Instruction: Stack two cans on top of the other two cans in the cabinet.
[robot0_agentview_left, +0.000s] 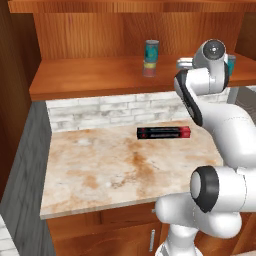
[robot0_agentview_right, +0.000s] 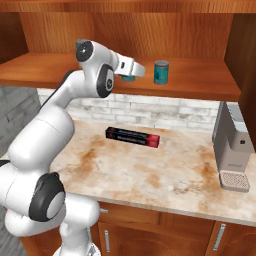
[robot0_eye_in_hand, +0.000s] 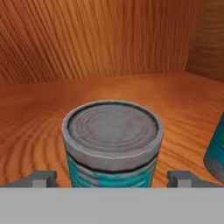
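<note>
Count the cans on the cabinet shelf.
4, all on the cabinet shelf: one teal can stacked on the yellow-red can at left, a second teal can inside the open gripper, a third teal can right of it.

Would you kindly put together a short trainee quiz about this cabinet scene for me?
1. True or false: the black-and-red box lies on the counter.
2. What sits on the yellow-and-red can? A) a teal can B) the box C) nothing.
3. Fill in: the end effector, either side of the near can, is ____.
Key: 1 true; 2 A; 3 open.
</note>
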